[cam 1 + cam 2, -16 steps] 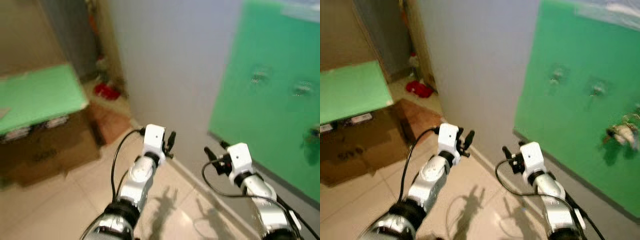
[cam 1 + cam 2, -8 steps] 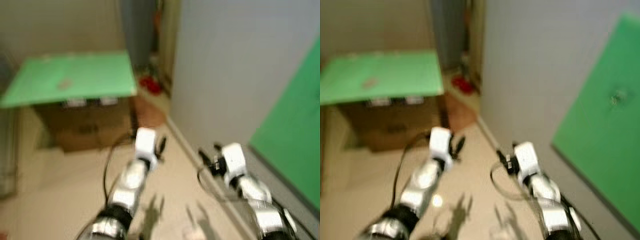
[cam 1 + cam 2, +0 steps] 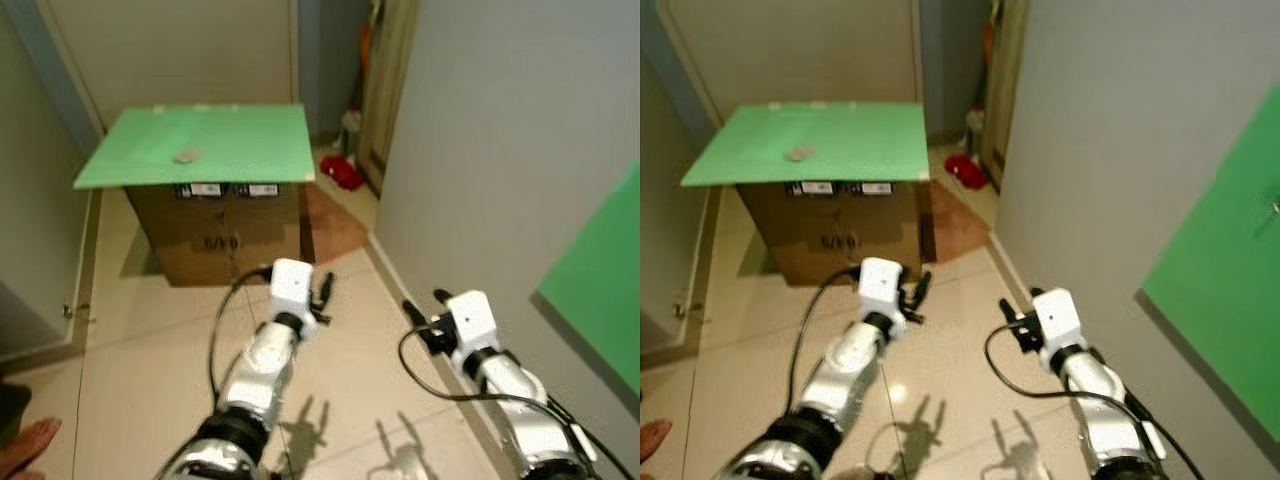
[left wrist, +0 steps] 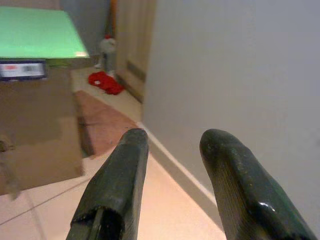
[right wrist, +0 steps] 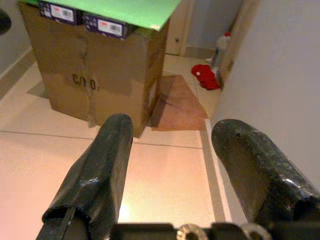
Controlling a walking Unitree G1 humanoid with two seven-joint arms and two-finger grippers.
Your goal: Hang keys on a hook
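- Left eye view: you have both silver arms raised ahead at about chest level, neither one carrying anything, which suits a robot in transit rather than one at work.
- Your left gripper (image 3: 322, 292) hangs over the pale tiled floor (image 3: 150, 350) with its two black fingers (image 4: 116, 185) set a moderate gap apart and nothing between them.
- Your right gripper (image 3: 426, 304) is held beside the grey wall (image 3: 500, 150), its fingers (image 5: 97, 177) spread wide and likewise empty.
- Ahead stands a brown cardboard box (image 3: 225, 235) topped with a flat green board (image 3: 200, 145). The board serves as a raised work surface, so that anything lying on it comes within reach.
- A small grey-brown item (image 3: 186, 155) lies on that board, near its middle. It may be the keys, but it is too small to confirm.
- A green panel (image 3: 600, 290) is mounted on the grey wall at your right. No hook can be made out on the part in view.
- A red cloth (image 3: 342, 172) and a white bottle (image 3: 349, 128) lie on the floor in the corner beyond the box, well apart from both grippers.
- A person's bare foot rests at the lower left edge, clear of your arms.
- Judgement: the pick has not begun; you need to close on the box first.
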